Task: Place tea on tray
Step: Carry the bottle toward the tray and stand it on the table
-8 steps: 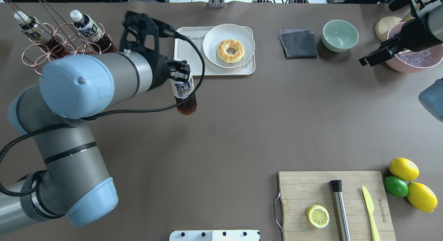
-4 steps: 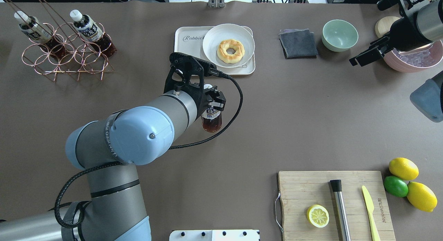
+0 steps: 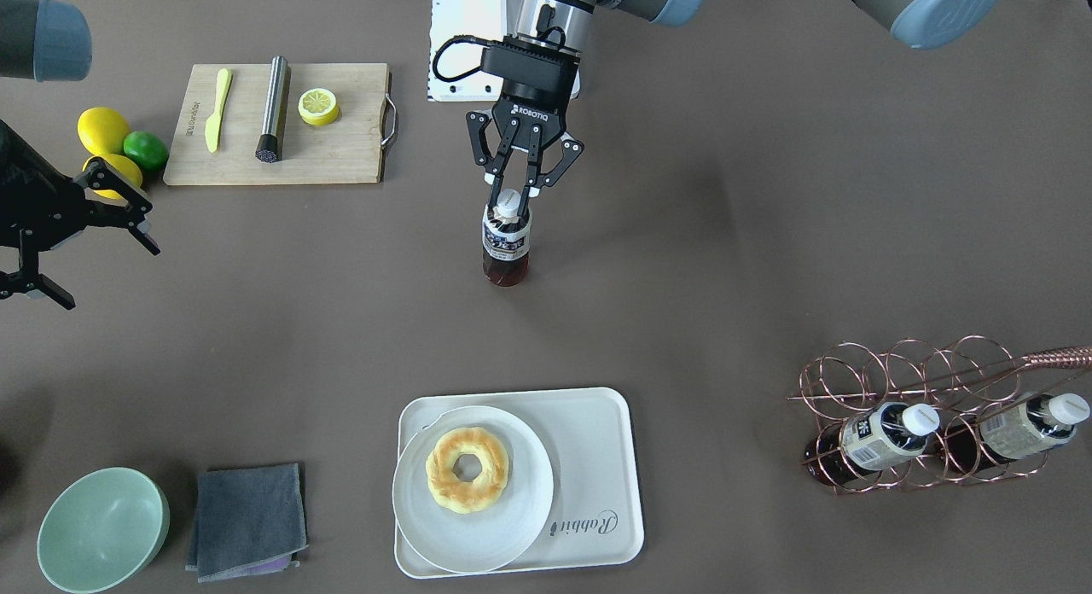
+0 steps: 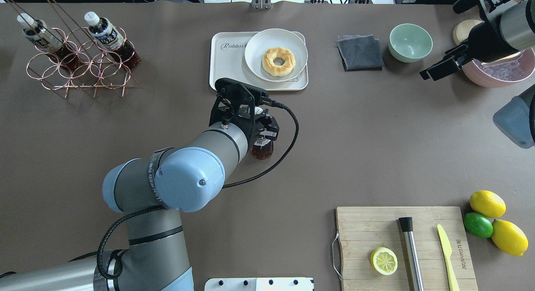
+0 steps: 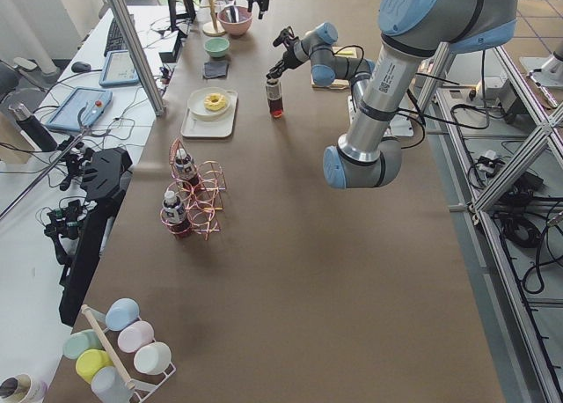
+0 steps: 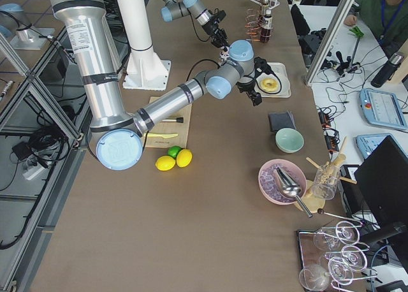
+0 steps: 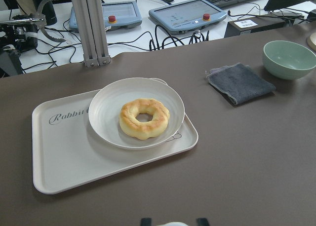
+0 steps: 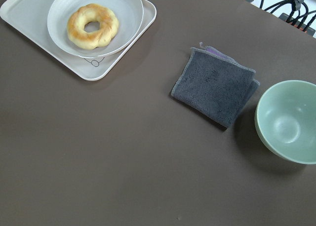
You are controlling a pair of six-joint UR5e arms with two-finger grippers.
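Note:
The tea (image 3: 507, 240), a small bottle of dark reddish liquid with a white cap, stands upright at mid-table, and my left gripper (image 3: 509, 200) is shut on its neck from above. From overhead, the tea (image 4: 262, 149) shows just below the left gripper (image 4: 263, 130), a short way in front of the tray. The cream tray (image 4: 228, 63), lettered "Rabbit", carries a white plate (image 4: 255, 57) with a doughnut; its left part (image 7: 64, 152) is bare. Only the tea's cap (image 7: 173, 224) shows in the left wrist view. My right gripper (image 3: 111, 274) hovers open at the far right of the table.
A copper rack (image 4: 79, 69) at the back left holds two more bottles (image 4: 104, 31). A grey cloth (image 4: 360, 52), a green bowl (image 4: 410, 42) and a pink bowl of ice (image 4: 501, 71) line the back right. Front right sit a cutting board (image 4: 376, 224) and lemons (image 4: 487, 203).
My left arm has carried the tea rightward and toward the robot's side, away from the tray's left edge. My right gripper has drifted slightly left.

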